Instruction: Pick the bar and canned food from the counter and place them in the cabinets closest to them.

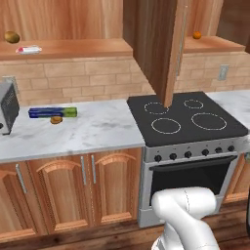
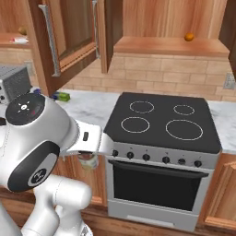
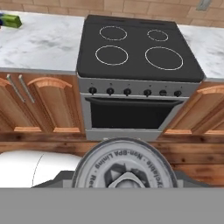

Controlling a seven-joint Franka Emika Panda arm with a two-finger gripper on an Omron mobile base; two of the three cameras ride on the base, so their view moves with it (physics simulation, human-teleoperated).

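Hand view checked first? Found what there?

Found the can (image 3: 124, 162) right under the camera, pale lid up, printed ring readable. Took the tool (image 2: 87, 156) as closed on it, clamped across the body below the rim.

Judged how for handling?

Stiff metal, so no give under the squeeze. Fairly heavy for its size, going by the look of a full tin. Smooth label, likely slippery; better held across the middle of the wall than near the lid. Round too, so prone to roll if set down tilted.

Gained anything from the right base view?

Gave the side of the can: greenish label, hanging upright beneath the wrist, low in front of the lower doors, off the worktop (image 1: 97, 131) and well below the cabinets (image 1: 73, 48). Also caught an open door (image 2: 55, 41) at upper left.

And the left base view?

Placed the bar (image 1: 28, 49): already lying flat on the left shelf, near a brownish fruit or potato. Picked out a blue-green box (image 1: 52, 112) and a pastry (image 1: 56, 119) on the worktop, plus an orange (image 1: 197, 35) on the right shelf beyond the stove (image 1: 188, 117).

Reckoned the can half of the job open, then?

Reckoned so: lifted but not yet shelved.
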